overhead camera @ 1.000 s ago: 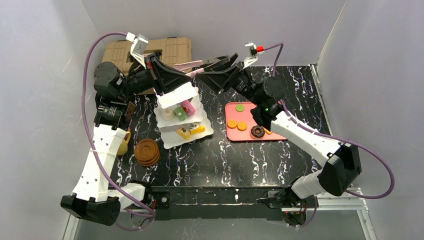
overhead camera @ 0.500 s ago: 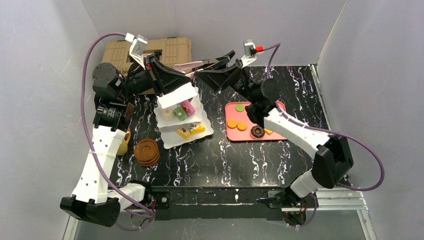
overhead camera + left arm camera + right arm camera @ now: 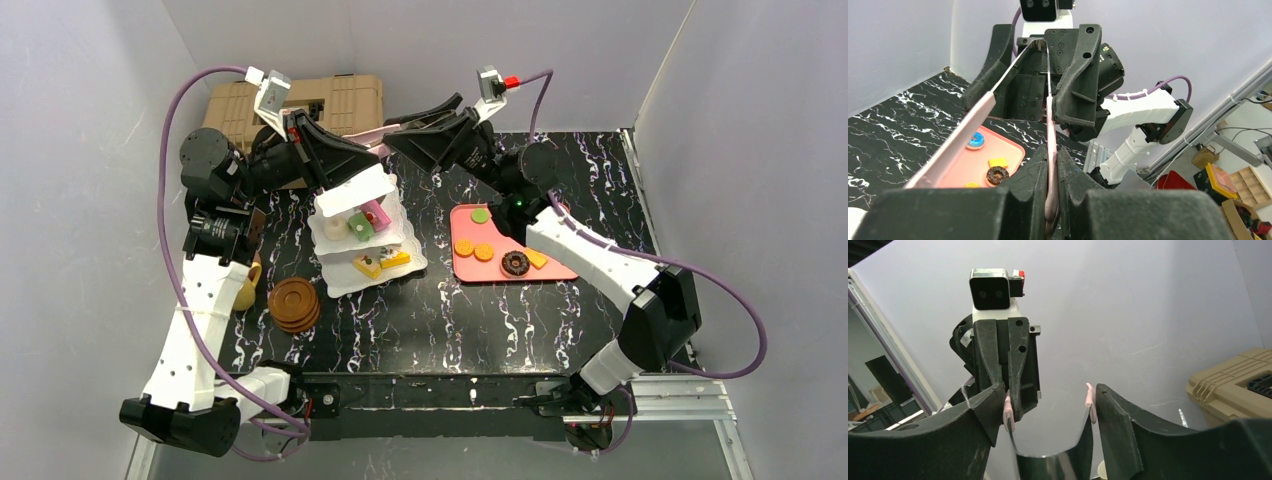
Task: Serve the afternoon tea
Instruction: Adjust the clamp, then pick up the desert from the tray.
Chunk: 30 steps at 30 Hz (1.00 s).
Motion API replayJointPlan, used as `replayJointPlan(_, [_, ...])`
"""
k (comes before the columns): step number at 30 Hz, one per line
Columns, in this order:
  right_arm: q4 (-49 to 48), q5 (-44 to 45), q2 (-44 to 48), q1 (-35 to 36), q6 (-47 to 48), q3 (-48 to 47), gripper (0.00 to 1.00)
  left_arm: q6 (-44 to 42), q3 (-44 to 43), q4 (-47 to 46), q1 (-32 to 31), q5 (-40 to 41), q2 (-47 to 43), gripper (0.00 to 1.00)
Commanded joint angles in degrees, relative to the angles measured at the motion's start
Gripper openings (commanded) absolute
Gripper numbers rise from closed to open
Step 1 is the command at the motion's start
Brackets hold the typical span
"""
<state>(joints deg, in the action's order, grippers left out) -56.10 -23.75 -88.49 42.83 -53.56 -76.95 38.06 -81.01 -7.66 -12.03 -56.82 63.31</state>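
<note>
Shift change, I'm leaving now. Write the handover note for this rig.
Left tool: shut on one leg of the tongs.
Right tool: jaws wide about both legs; grip unclear.
Stand, mid-table, carries some pastries. More, a doughnut among them, lie on the tray. Saucers are stacked near-left, with the yellow cup beside them, partly behind the left arm.
Done: stand partly filled.
Left: tray pastries, saucers, cup.

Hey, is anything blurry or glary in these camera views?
Top view: even light, sharp, no glare on the table. Left wrist view: the left gripper up close looks slightly soft. Right wrist view: the tongs' metal bend mirrors the wall.
</note>
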Motion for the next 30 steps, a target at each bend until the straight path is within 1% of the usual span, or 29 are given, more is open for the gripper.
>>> replayJointPlan(1, [0.96, -2.24, 1.1, 0.48, -0.27, -2.98, 0.69, -0.49, -1.69, -0.95, 0.08, -1.19, -1.05, 0.0])
replayJointPlan(3, [2.27, -2.27, 1.8, 0.41, 0.59, -2.5, 0.64, -0.56, -1.6, -0.95, 0.08, -1.11, -1.01, 0.0])
replayJointPlan(6, [4.55, -2.04, 3.17, 0.29, 2.3, -1.91, 0.6, -0.53, -1.51, -0.95, 0.17, -0.97, -1.15, 0.0])
replayJointPlan(10, [8.38, -2.6, 4.47, 0.17, 4.3, -1.67, 0.57, -0.99, -1.6, -0.84, 0.34, -0.57, -1.24, 0.0])
replayJointPlan(11, [9.67, -2.21, 4.95, 0.15, 4.8, -1.51, 0.56, -1.28, -1.55, -0.6, 0.39, -0.19, -1.31, 0.06])
replayJointPlan(12, [10.9, -1.73, 5.27, -0.01, 5.27, -1.29, 0.56, -1.57, -1.6, -0.45, 0.47, 0.29, -1.39, 0.2])
replayJointPlan(13, [12.05, -1.21, 5.66, -0.09, 5.63, -1.03, 0.55, -1.99, -1.58, -0.37, 0.66, 0.75, -1.52, 0.36])
replayJointPlan(14, [13.9, -0.65, 6.02, -0.25, 6.09, -0.91, 0.54, -2.35, -1.51, -0.22, 0.88, 1.38, -1.66, 0.57])
replayJointPlan(15, [15.15, -0.2, 6.43, -0.45, 6.91, -0.69, 0.54, -2.67, -1.59, -0.1, 1.2, 2.04, -1.73, 0.7])
replayJointPlan(17, [18.84, 1.3, 7.37, -0.96, 9.02, -0.18, 0.53, -2.86, -1.89, 0.05, 2.04, 2.99, -1.78, 0.85])
replayJointPlan(20, [24.46, 2.96, 8.88, -2.29, 12.42, 0.72, 0.53, -2.94, -2.58, 0.55, 3.68, 3.66, -1.65, 0.92])
replayJointPlan(22, [29.4, 4.33, 10.2, -3.59, 15.96, 1.28, 0.53, -4.2, -2.84, 2.45, 4.31, 3.75, -1.73, 0.98])
replayJointPlan(26, [41.51, 8.53, 13.18, -5.77, 25.11, 2.81, 0.54, -13.47, -4.64, 11.83, 4.39, 7.05, -2.02, 0.98])
replayJointPlan(29, [52.76, 15.97, 15.41, -6.5, 33.17, 4.39, 0.54, -19.6, -7.82, 19.48, 4.39, 9.82, -1.32, 0.98])
replayJointPlan(30, [55.04, 17.94, 16.23, -6.9, 34.78, 5.79, 0.54, -21.33, -8.79, 22.39, 4.39, 10.21, -1.08, 0.98])
